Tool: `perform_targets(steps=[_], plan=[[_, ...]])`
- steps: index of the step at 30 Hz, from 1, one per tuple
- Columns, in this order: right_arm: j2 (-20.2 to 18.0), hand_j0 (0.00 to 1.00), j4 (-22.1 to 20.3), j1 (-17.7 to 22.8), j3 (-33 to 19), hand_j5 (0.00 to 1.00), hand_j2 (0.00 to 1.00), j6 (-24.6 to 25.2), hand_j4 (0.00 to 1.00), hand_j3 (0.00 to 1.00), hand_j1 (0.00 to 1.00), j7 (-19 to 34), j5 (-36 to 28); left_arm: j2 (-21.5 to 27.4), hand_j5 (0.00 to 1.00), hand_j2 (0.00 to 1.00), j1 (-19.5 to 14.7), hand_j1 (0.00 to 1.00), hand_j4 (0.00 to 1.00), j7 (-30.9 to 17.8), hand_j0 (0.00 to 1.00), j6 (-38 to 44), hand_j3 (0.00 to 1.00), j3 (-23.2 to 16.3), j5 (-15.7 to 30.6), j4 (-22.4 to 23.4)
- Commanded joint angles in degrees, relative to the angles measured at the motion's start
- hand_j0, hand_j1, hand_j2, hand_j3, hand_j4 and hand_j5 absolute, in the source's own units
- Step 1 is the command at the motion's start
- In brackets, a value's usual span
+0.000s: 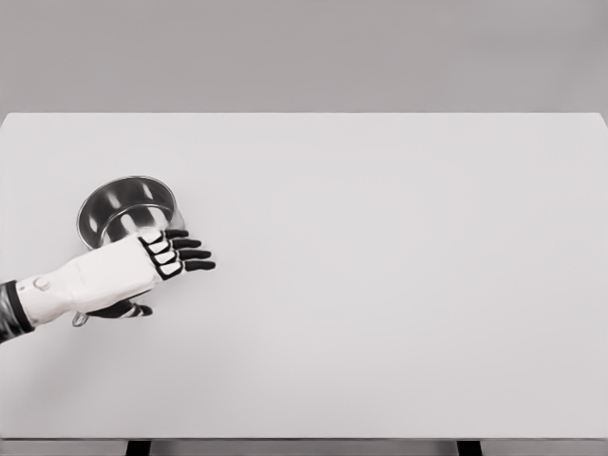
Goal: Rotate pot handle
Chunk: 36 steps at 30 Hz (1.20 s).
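A shiny steel pot [128, 209] stands on the white table [380, 285] at the left. Its handle runs toward the lower left and is almost wholly hidden under my left hand; only its end [80, 320] peeks out below the wrist. My left hand [161, 280] comes in from the left edge and hovers over the pot's near rim and handle. Its fingers [188, 254] stretch out to the right, and the thumb [131, 310] points out beneath the palm. Nothing shows held between them. The right arm is out of view.
The table's far edge [304, 114] runs across the upper part of the view, and its near edge [304, 439] lies along the bottom.
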Motion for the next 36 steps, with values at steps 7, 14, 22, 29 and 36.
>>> perform_targets(steps=[7,14,22,29,36], plan=[[0.00,1.00,0.00,0.00,0.01,1.00,1.00,-0.01,1.00,1.00,1.00,0.01,0.00,0.28,1.00,1.00,0.53,1.00,1.00,0.10,1.00,0.04,1.00,0.43,-0.59,0.08],[0.00,1.00,0.00,0.00,0.01,1.00,1.00,-0.02,1.00,1.00,1.00,0.01,0.00,0.28,1.00,1.00,0.53,1.00,1.00,0.11,1.00,0.04,1.00,1.75,-1.65,0.61],[0.00,1.00,0.00,0.00,0.01,1.00,1.00,-0.01,1.00,1.00,1.00,0.01,0.00,0.28,1.00,1.00,0.44,1.00,1.00,0.10,1.00,0.04,1.00,3.59,-1.74,2.89],[0.00,1.00,0.00,0.00,0.01,1.00,1.00,-0.02,1.00,1.00,1.00,0.01,0.00,0.28,1.00,1.00,0.53,1.00,1.00,0.11,1.00,0.04,1.00,4.30,-1.74,3.77],[0.00,1.00,0.00,0.00,0.01,1.00,1.00,-0.02,1.00,1.00,1.00,0.01,0.00,1.25,1.00,1.00,2.28,1.00,1.00,0.11,1.00,0.04,1.00,6.14,-1.56,3.95]])
